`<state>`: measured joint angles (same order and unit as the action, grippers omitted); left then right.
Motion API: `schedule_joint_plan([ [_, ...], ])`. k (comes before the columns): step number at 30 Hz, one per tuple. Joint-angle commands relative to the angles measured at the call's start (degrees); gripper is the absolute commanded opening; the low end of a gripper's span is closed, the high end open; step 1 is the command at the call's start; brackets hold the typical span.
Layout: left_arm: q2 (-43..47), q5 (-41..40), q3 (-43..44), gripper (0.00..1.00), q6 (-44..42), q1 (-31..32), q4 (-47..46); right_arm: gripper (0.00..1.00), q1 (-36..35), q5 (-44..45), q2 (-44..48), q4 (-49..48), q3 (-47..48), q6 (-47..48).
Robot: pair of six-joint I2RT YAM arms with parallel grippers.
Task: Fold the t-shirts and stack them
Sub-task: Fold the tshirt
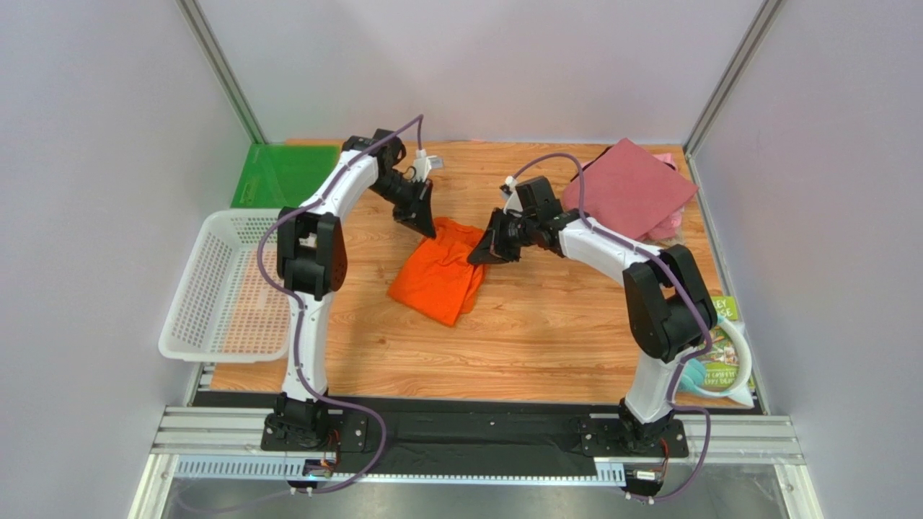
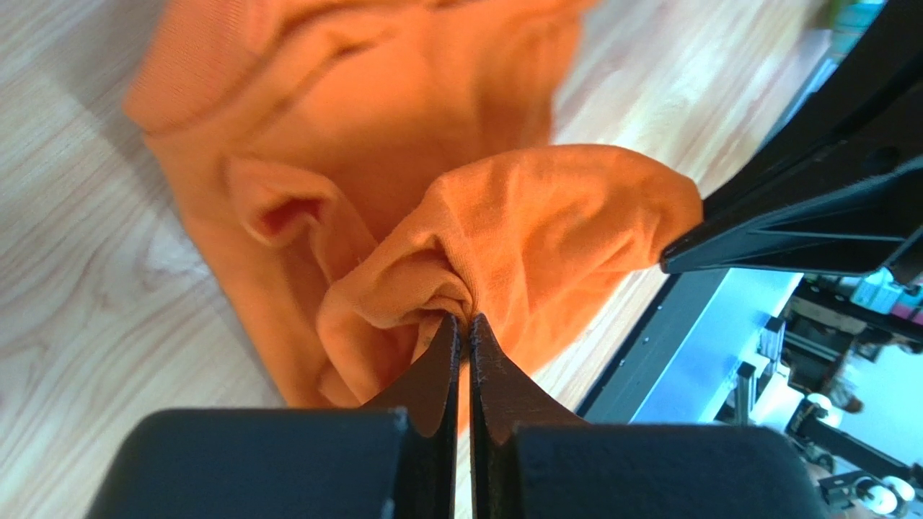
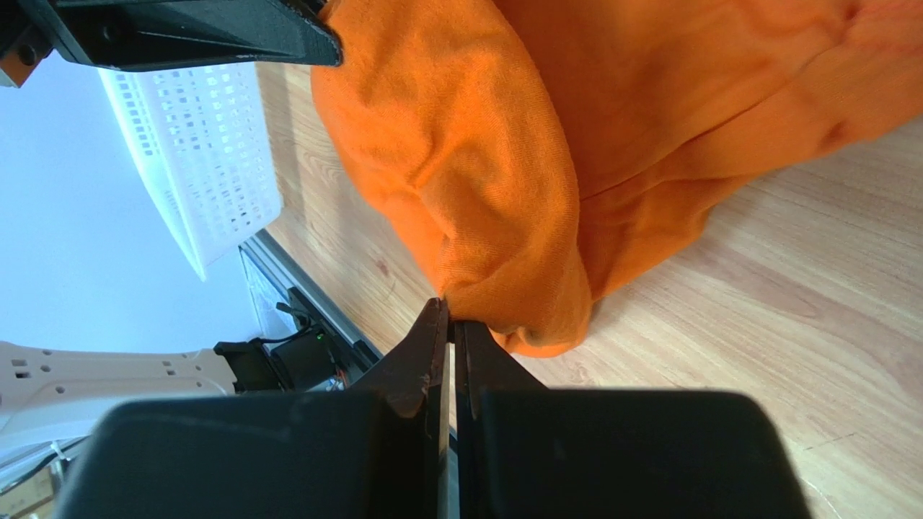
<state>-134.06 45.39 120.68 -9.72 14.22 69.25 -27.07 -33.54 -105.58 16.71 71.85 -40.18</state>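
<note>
A bright orange t-shirt [image 1: 439, 279] lies bunched in the middle of the wooden table. My left gripper [image 1: 425, 226] pinches its far left corner, jaws shut on a gathered fold of orange cloth [image 2: 455, 292]. At the shirt's far right corner my right gripper [image 1: 484, 256] is shut on an edge of the same shirt [image 3: 477, 216]. The cloth between the two grippers hangs slack in a fold. A dusty-rose folded t-shirt [image 1: 628, 189] rests on a pale pink one [image 1: 668, 225] at the back right.
A white mesh basket [image 1: 222, 283] overhangs the table's left edge. A flat green sheet [image 1: 284, 175] lies at the back left corner. Printed packaging [image 1: 724, 357] sits at the right edge by the right arm's base.
</note>
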Motion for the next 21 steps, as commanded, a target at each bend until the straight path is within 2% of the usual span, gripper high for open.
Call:
schedule_joint_plan([
  [1, 5.6, 2.3, 1.7, 0.00, -0.3, -0.2, 0.7, 0.00, 0.8, 1.6, 2.6, 0.8, 1.6, 2.1],
  [9, 1.7, 1.7, 8.9, 0.00, 1.9, -1.7, 1.8, 0.00, 3.6, 0.8, 2.0, 1.0, 3.0, 2.5],
  [17, 4.7, 2.5, 7.1, 0.00, 2.3, -2.0, 0.6, 0.00, 3.9, 0.0, 7.1, 1.0, 3.8, 2.1],
  [21, 4.2, 4.0, 10.8, 0.00, 2.9, -2.0, 2.5, 0.00, 3.6, -1.6, 8.5, 1.2, 5.1, 1.5],
])
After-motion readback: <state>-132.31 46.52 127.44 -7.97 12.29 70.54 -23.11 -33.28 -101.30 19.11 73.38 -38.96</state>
